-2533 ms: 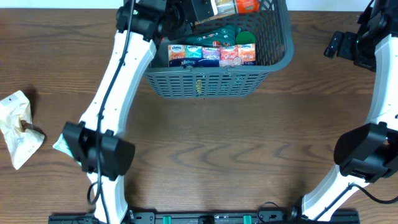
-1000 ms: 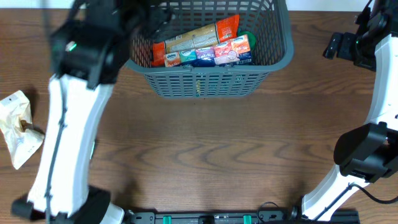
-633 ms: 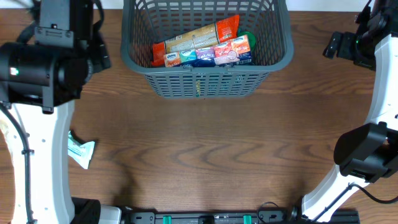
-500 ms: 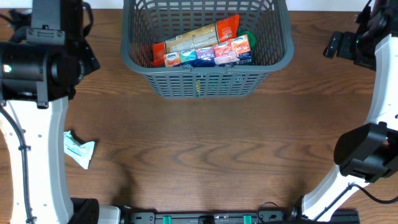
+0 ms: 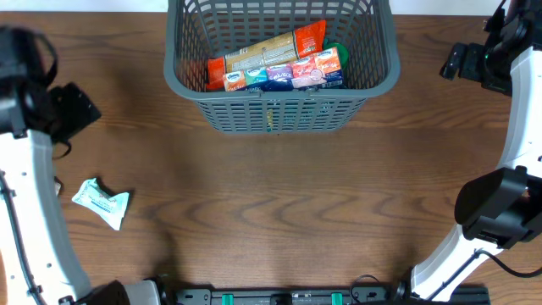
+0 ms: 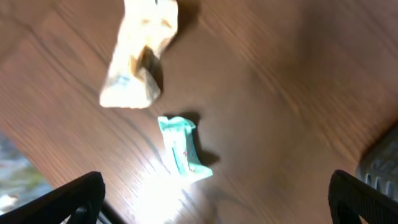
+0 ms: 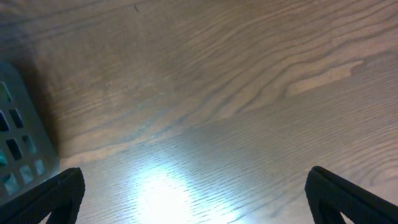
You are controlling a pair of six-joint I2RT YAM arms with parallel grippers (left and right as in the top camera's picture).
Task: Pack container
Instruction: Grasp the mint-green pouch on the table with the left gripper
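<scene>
container (image 5: 279,114): dark grey plastic basket, slotted lattice walls, thick rim, upright at far centre of the table (image 5: 279,212), open top up. Long axis runs left-right in overhead view, one long wall facing the arm bases. Inside: row of small colourful packets (image 5: 288,76), long orange-ended pack (image 5: 267,51) across them. Left end effector (image 6: 214,186) released, fingers wide, above a teal packet (image 6: 183,149) and a crumpled pale wrapper (image 6: 137,56). Right end effector (image 7: 194,180) released, over the table near the container's right side
</scene>
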